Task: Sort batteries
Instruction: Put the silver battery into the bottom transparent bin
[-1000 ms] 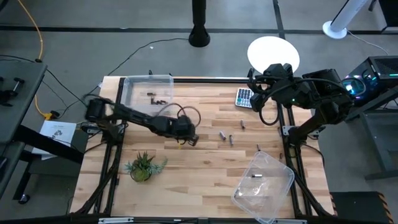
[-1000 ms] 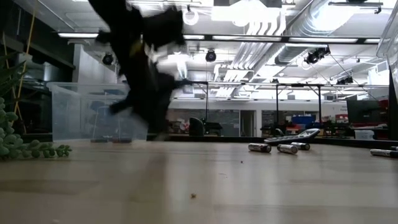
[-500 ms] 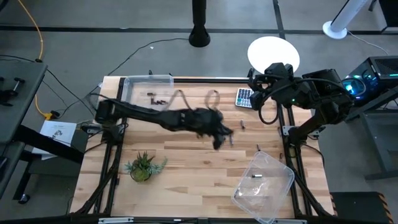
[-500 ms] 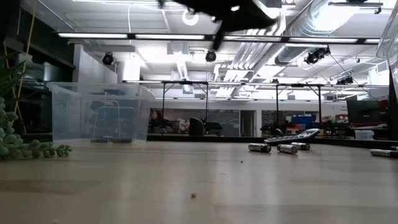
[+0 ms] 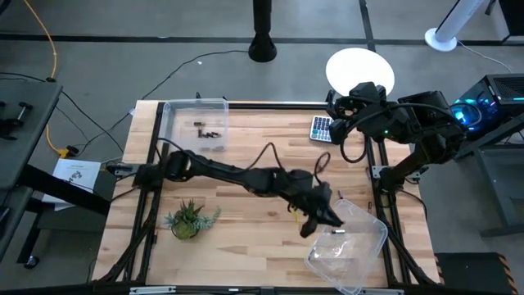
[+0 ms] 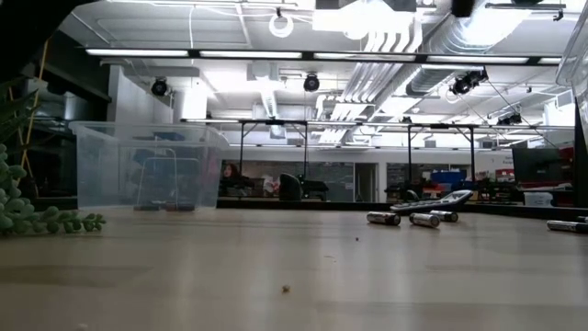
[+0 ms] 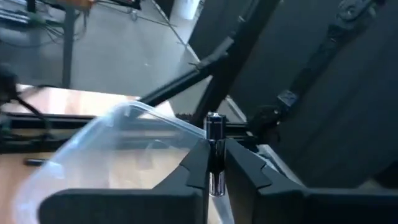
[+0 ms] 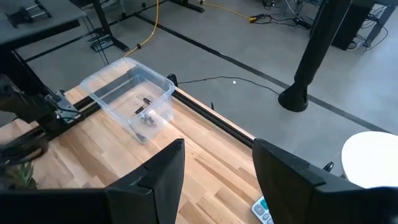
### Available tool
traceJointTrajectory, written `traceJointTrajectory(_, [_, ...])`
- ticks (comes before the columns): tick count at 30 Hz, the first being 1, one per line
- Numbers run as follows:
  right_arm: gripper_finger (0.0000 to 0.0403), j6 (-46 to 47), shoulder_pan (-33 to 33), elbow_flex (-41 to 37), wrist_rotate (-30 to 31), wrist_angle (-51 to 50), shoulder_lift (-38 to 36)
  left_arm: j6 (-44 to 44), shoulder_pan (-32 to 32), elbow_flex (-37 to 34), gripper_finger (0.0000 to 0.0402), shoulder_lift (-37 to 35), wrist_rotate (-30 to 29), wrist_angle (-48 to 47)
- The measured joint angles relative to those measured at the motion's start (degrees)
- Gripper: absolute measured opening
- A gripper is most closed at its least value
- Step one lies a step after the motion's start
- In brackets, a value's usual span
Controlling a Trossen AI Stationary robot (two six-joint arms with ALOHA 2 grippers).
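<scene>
In the high view's upper left, a clear plastic bin holds several small dark batteries. Right of centre, the left gripper pinches a silvery cylindrical battery upright above a second clear bin at lower right. At upper right, the right gripper waits, fingers apart.

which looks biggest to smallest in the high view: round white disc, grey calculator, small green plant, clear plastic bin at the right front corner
1. Clear plastic bin at the right front corner
2. Round white disc
3. Small green plant
4. Grey calculator
</scene>
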Motion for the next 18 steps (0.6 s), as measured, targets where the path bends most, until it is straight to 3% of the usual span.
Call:
traceJointTrajectory(11, [0.0183, -0.7, 0.0, 0.0, -1.0, 0.0, 0.0, 2.1, 2.7, 0.3, 0.0166, -0.5, 0.1, -5.8])
traceJointTrajectory(14, [0.0183, -0.8, 0.0, 0.0, -5.7, 0.0, 0.0, 5.3, 5.9, 0.2, 0.0182, -2.8, 3.5, -16.4])
traceJointTrajectory(18, [0.0183, -0.2, 0.6, 0.0, -14.4, 0.0, 0.6, 12.3, 11.1, -2.0, 0.0185, -8.7, 1.9, -31.2])
